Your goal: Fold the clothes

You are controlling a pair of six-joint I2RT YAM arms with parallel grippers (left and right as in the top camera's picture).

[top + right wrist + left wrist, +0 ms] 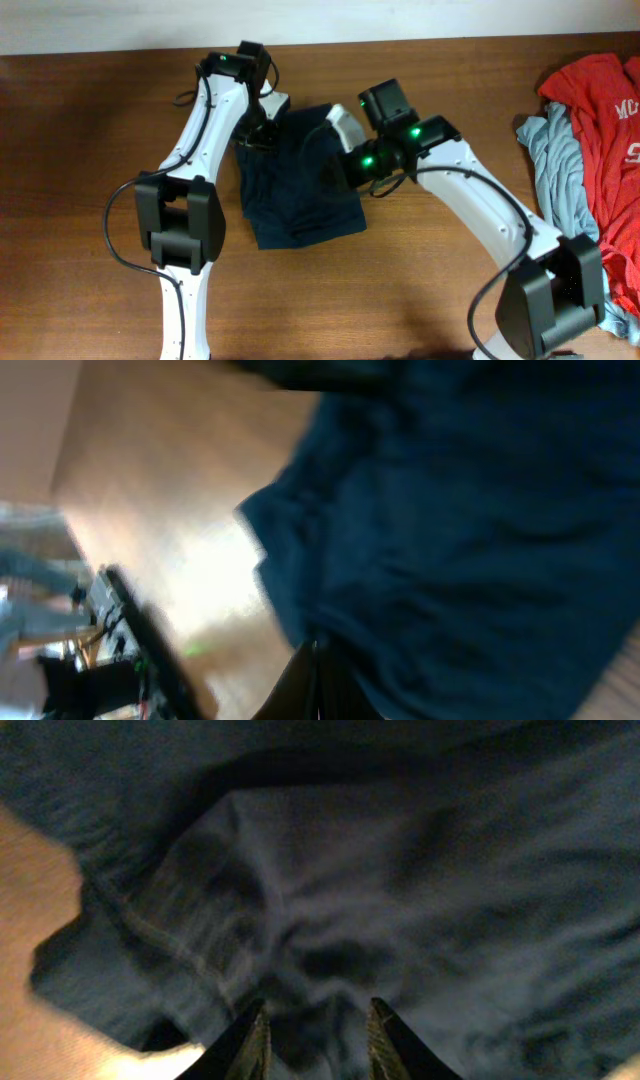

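Observation:
The dark navy garment [300, 190] lies crumpled in the middle of the table, between both arms. My left gripper [262, 128] is at its far left corner. In the left wrist view, the left gripper [318, 1020] has its two fingertips [255, 1040] a little apart with a puckered bunch of navy cloth [330, 920] between them. My right gripper [338, 165] is at the garment's right side. In the right wrist view, the right gripper [318, 660] is closed tight at the edge of the navy cloth [460, 540], which lies on the table below it.
A red white-lettered tee [600, 110] and a light grey-blue garment [560, 165] are piled at the table's right edge. The brown wooden table [90, 130] shows on the left and along the front. Cables trail by the left arm's base.

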